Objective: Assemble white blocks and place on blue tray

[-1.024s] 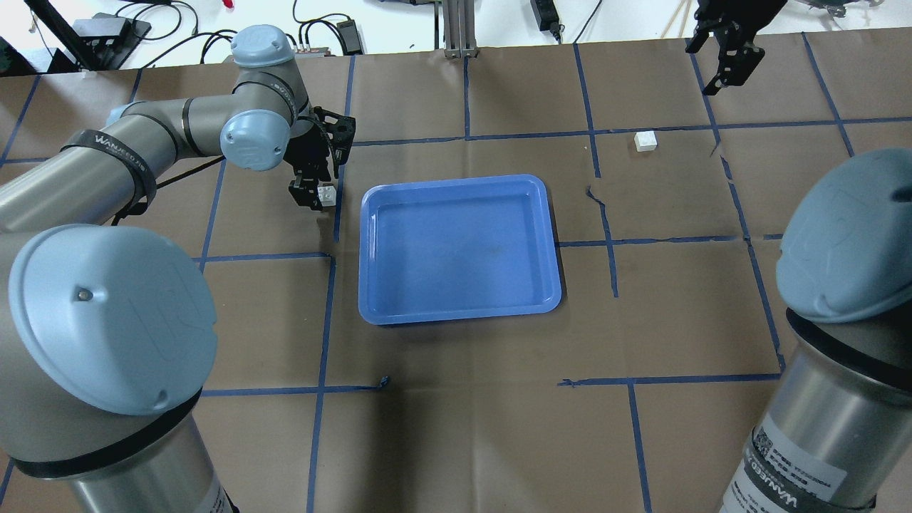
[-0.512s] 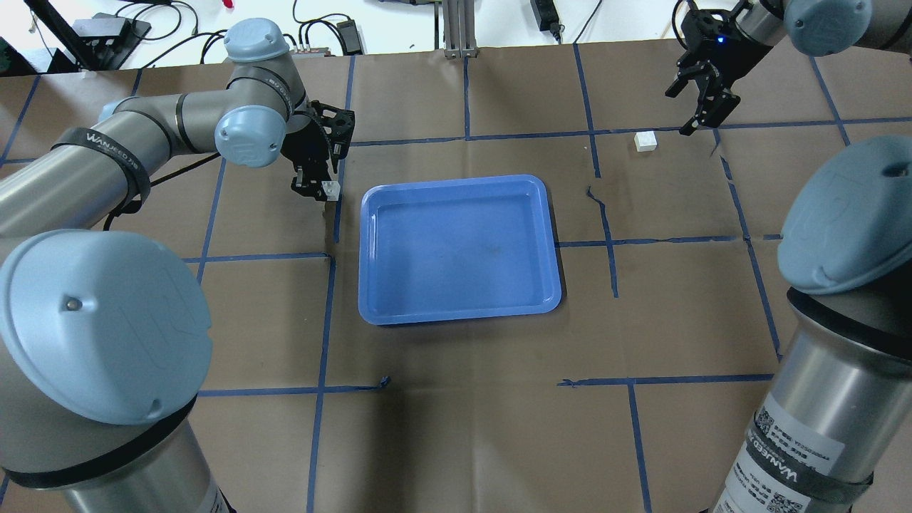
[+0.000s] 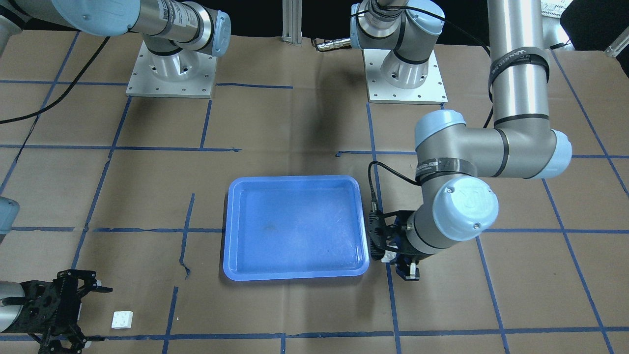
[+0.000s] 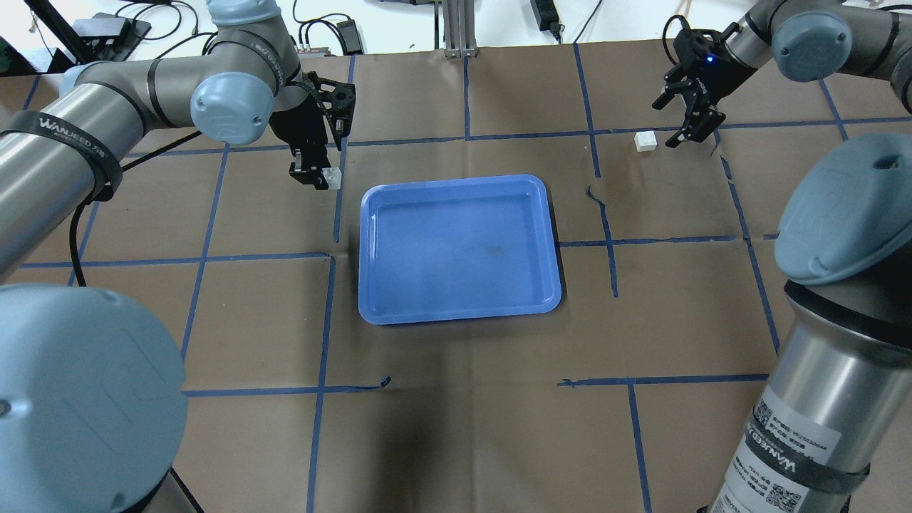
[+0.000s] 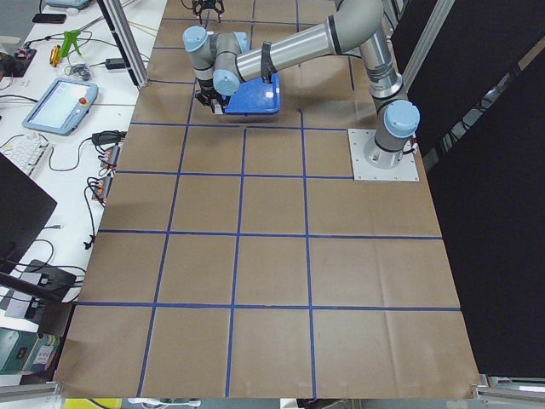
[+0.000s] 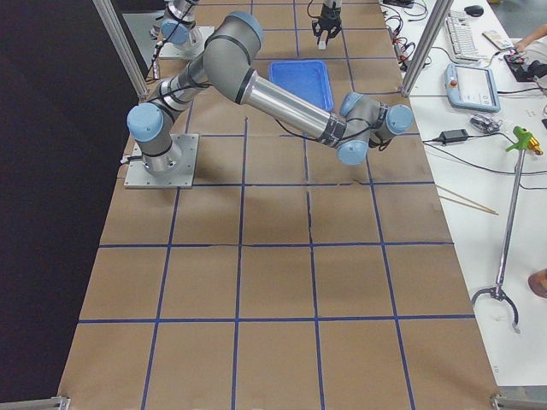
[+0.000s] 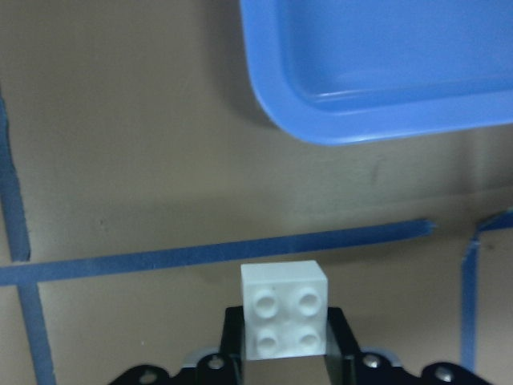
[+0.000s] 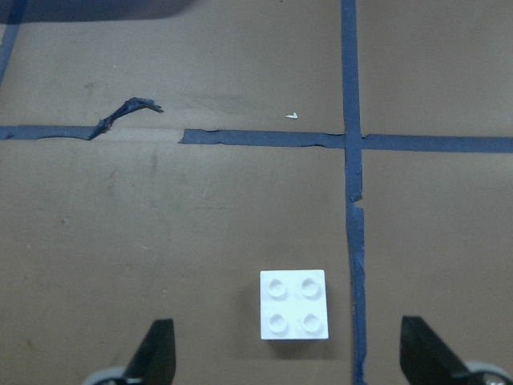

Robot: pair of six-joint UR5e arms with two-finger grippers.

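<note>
The blue tray [image 4: 456,182] lies flat in the middle of the table, with nothing in it. My left gripper [image 4: 315,176] hangs just left of the tray's far left corner, shut on one white block [image 4: 330,177]. The left wrist view shows that block [image 7: 284,309] studs up between the jaws, above the paper. The second white block [image 4: 645,141] lies on the table at the far right. My right gripper [image 4: 668,125] is open just beside it. In the right wrist view the block [image 8: 294,305] lies between the spread fingers [image 8: 155,354], about midway.
Brown paper with a grid of blue tape covers the table. Torn tape [image 4: 595,196] lies between the tray and the second block. Cables and a metal post [image 4: 456,28] sit past the table's far edge. Both arm bases fill the near corners of the overhead view.
My right gripper has come down from the far right corner to beside the second block. My left gripper has closed on its block and lifted it.
</note>
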